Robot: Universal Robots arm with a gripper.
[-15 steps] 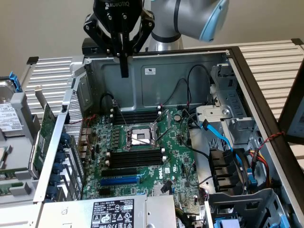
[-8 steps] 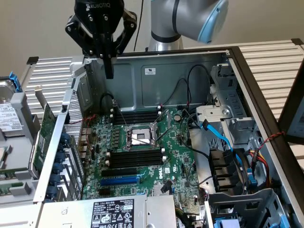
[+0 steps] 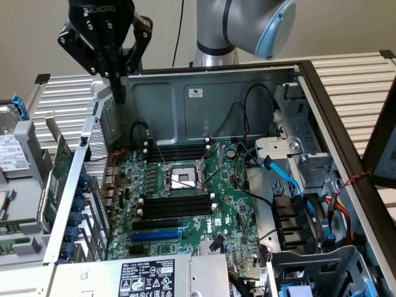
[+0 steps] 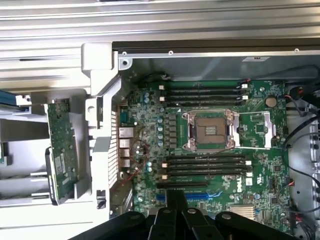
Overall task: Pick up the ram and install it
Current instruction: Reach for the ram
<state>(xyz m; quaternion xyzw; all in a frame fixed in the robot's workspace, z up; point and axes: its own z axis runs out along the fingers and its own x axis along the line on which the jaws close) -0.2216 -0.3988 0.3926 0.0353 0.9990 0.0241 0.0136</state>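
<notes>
**Sam:** Where is the pincer (image 3: 117, 98)?

**Mia:** Up high, over the back corner of the open computer case (image 3: 247, 93), on the exterior view's left. Its two black fingers (image 3: 116, 85) are pressed tight together. There is nothing between them.

**Sam:** So it has no hold of the ram?

**Mia:** No. The ram (image 3: 54, 182) is outside the case, on the exterior view's left. It is not the wide green card (the wrist view shows a small white label on it). That card stands up on its long edge, just beside the metal wall with the little holes (image 3: 99, 151). It is lower than the pincer and well apart from it.

**Sam:** What is inside the case?

**Mia:** A big green board (image 3: 204, 204) lies flat on the bottom. A shiny square socket (image 3: 181, 179) sits in the middle of it. Long black slots (image 3: 176, 207) lie on both sides of the socket, and they look bare. A blue cable (image 3: 288, 179) runs along the exterior view's right.
</notes>
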